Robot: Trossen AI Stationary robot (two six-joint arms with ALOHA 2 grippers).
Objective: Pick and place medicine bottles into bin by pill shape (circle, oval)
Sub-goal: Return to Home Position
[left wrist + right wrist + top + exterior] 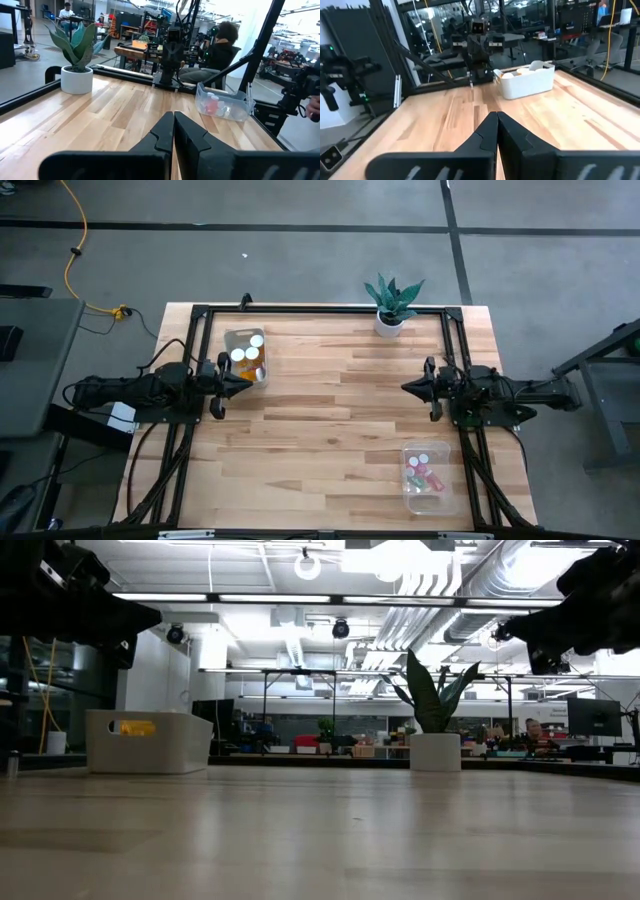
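A whitish-grey bin and a clear bin hold the medicine bottles. The far-left bin (pixel 246 356) holds orange bottles with white caps (pixel 245 356). The near-right bin (pixel 428 477) holds red and greenish bottles with white caps (pixel 422 471). My left gripper (pixel 246 375) is shut and empty, above the table just near the left bin. My right gripper (pixel 406 387) is shut and empty, above the table's right side, pointing toward the middle. The right bin also shows in the left wrist view (pixel 223 104), the left bin in the right wrist view (pixel 525 80).
A white pot with a green plant (pixel 390 308) stands at the table's far edge, right of centre. A black frame (pixel 320 309) runs along the far edge and both sides. The bare wooden table (pixel 330 410) lies between the arms. A person (pixel 220 47) sits beyond the table.
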